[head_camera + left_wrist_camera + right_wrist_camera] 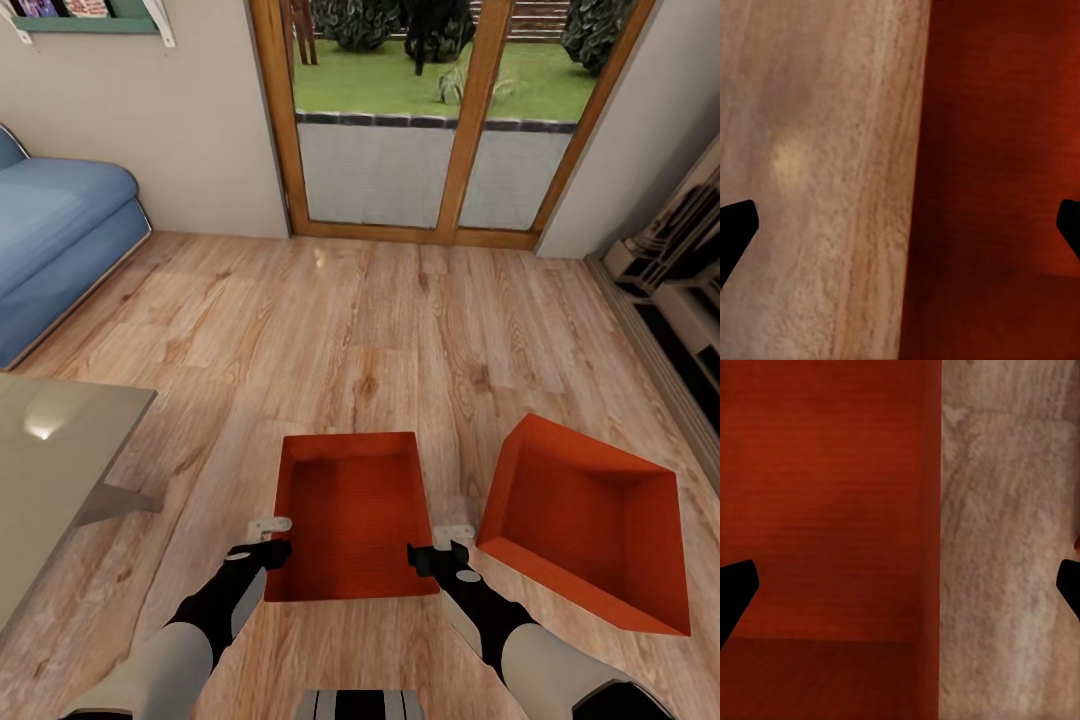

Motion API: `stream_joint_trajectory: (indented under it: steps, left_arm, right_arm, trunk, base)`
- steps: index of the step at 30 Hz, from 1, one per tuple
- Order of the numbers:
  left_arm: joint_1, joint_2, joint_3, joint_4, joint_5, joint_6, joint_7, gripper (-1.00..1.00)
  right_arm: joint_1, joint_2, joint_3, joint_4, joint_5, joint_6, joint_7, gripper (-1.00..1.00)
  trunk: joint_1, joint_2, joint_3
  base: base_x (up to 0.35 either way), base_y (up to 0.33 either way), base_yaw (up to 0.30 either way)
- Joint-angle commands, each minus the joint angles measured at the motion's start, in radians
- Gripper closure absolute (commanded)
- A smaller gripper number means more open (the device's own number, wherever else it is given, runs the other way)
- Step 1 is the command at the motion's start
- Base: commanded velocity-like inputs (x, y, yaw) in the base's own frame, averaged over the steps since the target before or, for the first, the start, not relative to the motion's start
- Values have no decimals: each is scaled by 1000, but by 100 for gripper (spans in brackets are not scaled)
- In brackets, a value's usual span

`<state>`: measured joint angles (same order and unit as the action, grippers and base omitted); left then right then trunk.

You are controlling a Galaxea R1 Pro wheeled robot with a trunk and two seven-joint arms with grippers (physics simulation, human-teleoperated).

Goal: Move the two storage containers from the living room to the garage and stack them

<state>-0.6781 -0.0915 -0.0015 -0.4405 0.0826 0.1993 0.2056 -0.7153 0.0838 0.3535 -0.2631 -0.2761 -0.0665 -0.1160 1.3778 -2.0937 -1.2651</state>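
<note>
Two orange-red rectangular plastic storage containers on light wood-plank floor [380,330]: near one [350,515] between pincers, second [590,520] tilted at right. Left pincer [268,538] and right pincer [440,543] spread wide, apparently straddling near container's side walls, gripping nothing.

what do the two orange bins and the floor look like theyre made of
Near bin between the left gripper and right gripper: probably plastic, matte orange-red, with smooth plain walls and faint fine ribbing on the bottom. Second bin beside it: the same look, tilted. Floor: wood or wood-look planks, light, with visible grain, knots and a slight sheen near the glass doors.
</note>
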Motion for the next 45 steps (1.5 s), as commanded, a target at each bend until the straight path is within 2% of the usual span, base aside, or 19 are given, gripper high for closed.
stream_joint_trajectory:
  steps: [1,5,15,40,45]
  left_arm:
    - [0,0,0,-1,0,5,4,-100]
    - [0,-1,0,1,-13,5,3,-100]
    - [0,-1,0,3,-15,5,3,-100]
    - [0,-2,10,-11,-13,5,4,-100]
    - [0,-2,11,-13,-10,4,4,-100]
  right_arm:
    - [-1,0,9,1,-11,-3,-5,-100]
    - [-1,-1,6,2,-13,-3,-5,-100]
    - [-1,-1,6,2,-12,-4,-5,-100]
    - [-1,-1,5,1,-7,-4,-8,-100]
    - [-1,-1,5,0,-3,-4,-8,-100]
  trunk:
    - [0,0,-1]
    - [0,0,-1]
    - [0,0,-1]
    - [96,-175,-79]
    - [103,-189,-85]
  base:
    - [0,0,0]
    - [0,0,0]
    - [0,0,0]
    - [0,0,0]
    - [0,0,0]
